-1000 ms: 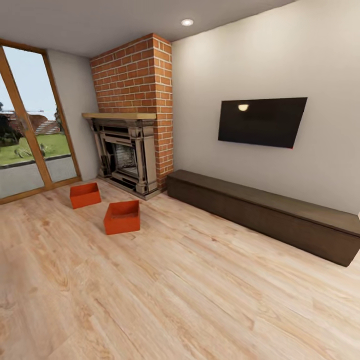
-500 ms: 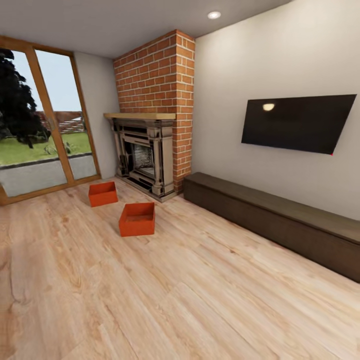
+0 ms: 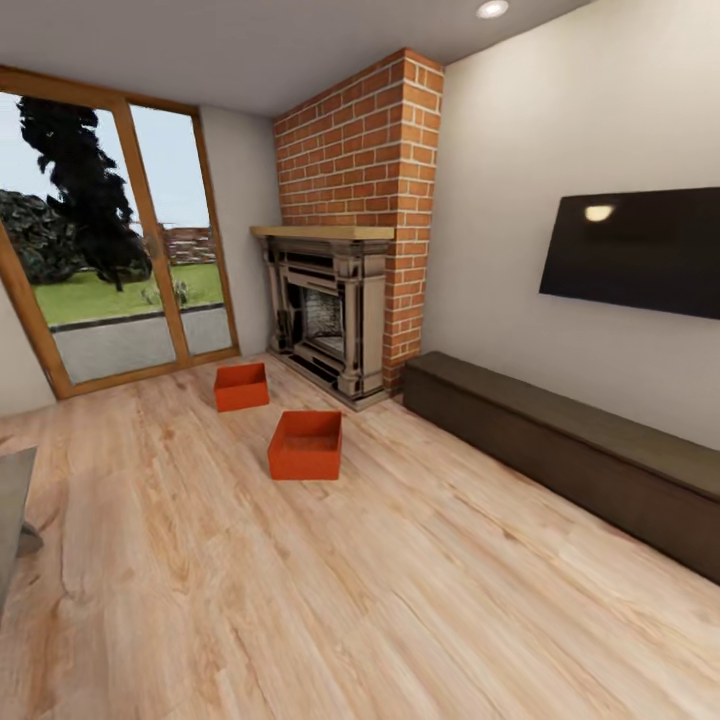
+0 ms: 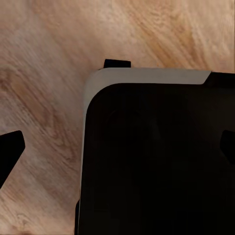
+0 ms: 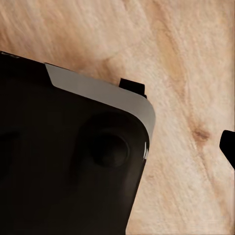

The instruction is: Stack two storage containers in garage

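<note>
Each wrist camera looks down past a dark robot body at wood planks; only dark finger edges of the left tool (image 4: pixel 117 147) and right tool (image 5: pixel 191 142) show, so whether either is open cannot be told. Farther off, on the living room's wood floor (image 3: pixel 420 600), lie the two storage containers, near one (image 3: pixel 306 445) and far one (image 3: pixel 241 386) (apart), before the fireplace (image 3: pixel 325 315). The television (image 3: pixel 640 250) is cut off at the frame edge.

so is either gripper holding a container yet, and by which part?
Nothing held. Both storage containers, near one and far one, sit on the wood floor by the fireplace, away from the robot.
</note>
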Available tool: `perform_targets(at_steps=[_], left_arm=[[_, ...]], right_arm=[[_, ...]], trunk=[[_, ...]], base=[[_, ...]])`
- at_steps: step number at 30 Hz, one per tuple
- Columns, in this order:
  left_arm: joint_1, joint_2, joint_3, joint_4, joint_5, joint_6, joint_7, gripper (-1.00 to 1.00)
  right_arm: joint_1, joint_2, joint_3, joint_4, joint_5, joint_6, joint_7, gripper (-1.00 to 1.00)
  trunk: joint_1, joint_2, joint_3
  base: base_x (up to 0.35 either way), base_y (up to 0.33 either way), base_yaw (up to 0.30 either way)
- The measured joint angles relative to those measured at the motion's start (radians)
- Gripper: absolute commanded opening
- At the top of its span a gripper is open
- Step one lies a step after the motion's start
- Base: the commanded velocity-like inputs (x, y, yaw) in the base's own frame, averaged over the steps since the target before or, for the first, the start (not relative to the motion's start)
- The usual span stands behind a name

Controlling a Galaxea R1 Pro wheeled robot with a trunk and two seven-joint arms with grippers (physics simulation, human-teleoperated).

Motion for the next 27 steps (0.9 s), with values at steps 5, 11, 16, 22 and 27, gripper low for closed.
perform_targets(at_steps=[5,11,16,22,27], left_arm=[[0.000,0.000,0.000,0.000,0.000,0.000,0.000,1.00],[0.000,0.000,0.000,0.000,0.000,0.000,0.000,1.00],[0.000,0.000,0.000,0.000,0.000,0.000,0.000,1.00],[0.000,0.000,0.000,0.000,0.000,0.000,0.000,1.00],[0.000,0.000,0.000,0.000,0.000,0.001,0.000,1.00]], right_arm=[[0.000,0.000,0.000,-0.001,0.000,0.000,0.000,1.00],[0.000,0.000,0.000,0.000,0.000,0.000,0.000,1.00],[0.000,0.000,0.000,-0.001,0.000,0.000,0.000,1.00],[0.000,0.000,0.000,-0.001,0.000,0.000,0.000,1.00],[0.000,-0.001,0.000,0.000,0.000,0.000,0.000,1.00]], trunk=[[0.000,0.000,0.000],[0.000,0.000,0.000],[0.000,0.000,0.000],[0.000,0.000,0.000],[0.000,0.000,0.000]], base=[[0.322,0.000,0.236],[0.322,0.000,0.153],[0.322,0.000,0.013],[0.322,0.000,0.001],[0.322,0.000,0.000]])
